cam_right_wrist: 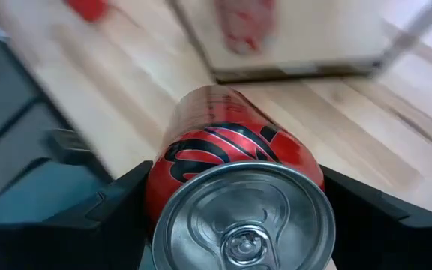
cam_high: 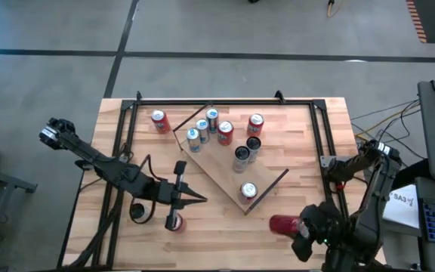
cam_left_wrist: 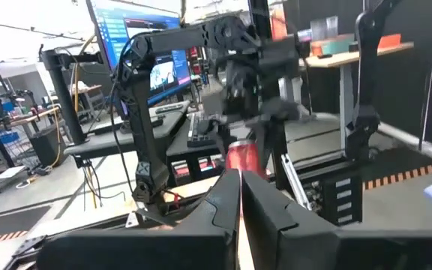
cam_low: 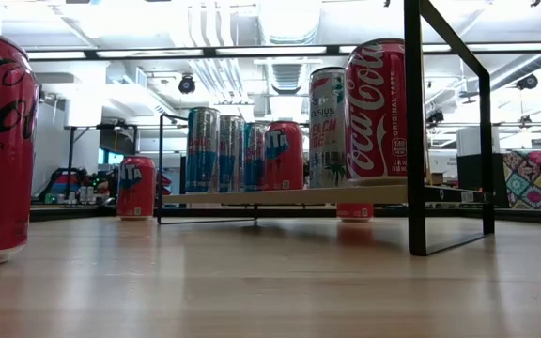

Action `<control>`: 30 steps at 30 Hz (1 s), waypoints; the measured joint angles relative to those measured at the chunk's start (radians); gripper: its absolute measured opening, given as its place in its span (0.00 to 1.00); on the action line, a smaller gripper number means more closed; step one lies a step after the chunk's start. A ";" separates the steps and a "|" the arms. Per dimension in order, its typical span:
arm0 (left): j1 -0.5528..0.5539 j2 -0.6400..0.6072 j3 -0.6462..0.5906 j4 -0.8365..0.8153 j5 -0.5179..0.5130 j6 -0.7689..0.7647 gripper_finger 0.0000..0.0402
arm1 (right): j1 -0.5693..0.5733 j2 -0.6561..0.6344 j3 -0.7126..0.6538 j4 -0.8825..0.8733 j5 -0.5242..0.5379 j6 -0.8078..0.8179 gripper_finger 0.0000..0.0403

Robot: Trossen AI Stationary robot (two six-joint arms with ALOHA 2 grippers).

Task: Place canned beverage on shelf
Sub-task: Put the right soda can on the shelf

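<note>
The plank table (cam_high: 293,136) carries the shelf (cam_high: 274,181), a light-wood board set at a slant in its middle, with seven cans (cam_high: 224,132) standing on it, mostly toward the far end. Just off the shelf's near corner, the right claw (cam_high: 297,227) holds a red can (cam_high: 282,224) between its two fingers. The can lies tipped over, its long axis roughly level; in the right wrist view its silver top faces the camera and its base points toward the shelf. So the shelf lies ahead of this claw, toward the table's middle. The lone can (cam_high: 248,191) at the shelf's near end stands closest to the likely approach path and could be knocked. The left claw (cam_high: 200,199) is pinched shut and empty, high above the table, where another can (cam_high: 174,222) stands.
</note>
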 joint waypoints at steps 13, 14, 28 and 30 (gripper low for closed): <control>0.000 0.004 -0.004 -0.071 -0.024 0.033 0.00 | -0.065 0.002 0.126 0.348 0.201 -0.555 0.74; 0.000 0.004 -0.005 -0.071 -0.024 0.038 0.00 | -0.083 0.002 0.131 0.361 0.195 -0.597 0.74; -0.022 -0.048 -0.136 0.069 -0.024 0.048 0.00 | -0.396 0.003 0.189 0.410 -0.032 -1.043 0.74; -0.029 -0.084 -0.162 0.116 -0.024 0.057 0.00 | -0.444 0.003 0.189 0.411 -0.071 -1.081 0.74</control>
